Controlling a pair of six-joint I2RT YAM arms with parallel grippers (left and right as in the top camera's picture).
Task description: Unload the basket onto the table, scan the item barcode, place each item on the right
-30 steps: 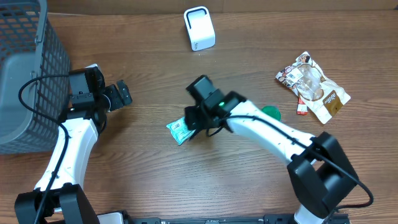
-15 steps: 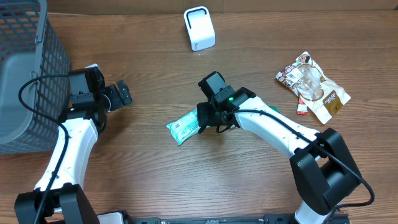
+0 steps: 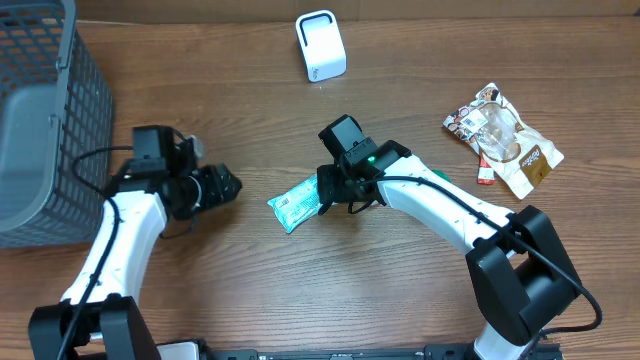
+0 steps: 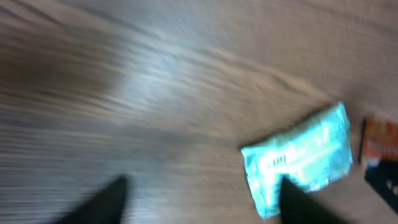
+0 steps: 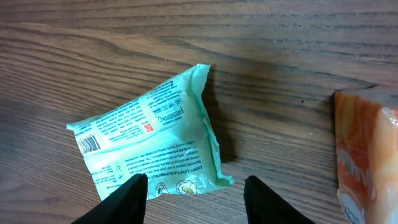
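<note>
While the right hand (image 5: pixel 194 186) hangs low over the wooden worktop (image 5: pixel 298 50), its two dark fingertips (image 5: pixel 132 193) stand apart and clasp nothing. The mint-green packet (image 5: pixel 149 140) lies flat on the wood right under and ahead of them, its near edge running across the gap between the tips. Whether either tip touches the packet cannot be told. The packet's printed side faces up, and its barcode (image 5: pixel 90 143) sits at the end turned away from this hand, toward the other arm. Just beside the right hand, on the side away from the packet, lies an orange pack (image 5: pixel 367 155), apart from the packet with bare wood between them. The left hand (image 4: pixel 202 202) is seen through a blurred wrist view, yet its fingertips (image 4: pixel 106 199) show clearly spread with only worktop between them, so it is open and holds nothing. The packet lies ahead of it, nearer one fingertip, and from overhead the two are near but not touching. Behind the right hand, a green disc (image 3: pixel 437 182) peeks out from under its arm. Farther out on that side, well apart from both hands, lies a small heap of snack packets (image 3: pixel 505 140). A white scanner (image 3: pixel 320 45) stands well beyond the right hand, and a grey wire basket (image 3: pixel 90 110) sits behind the left hand.
</note>
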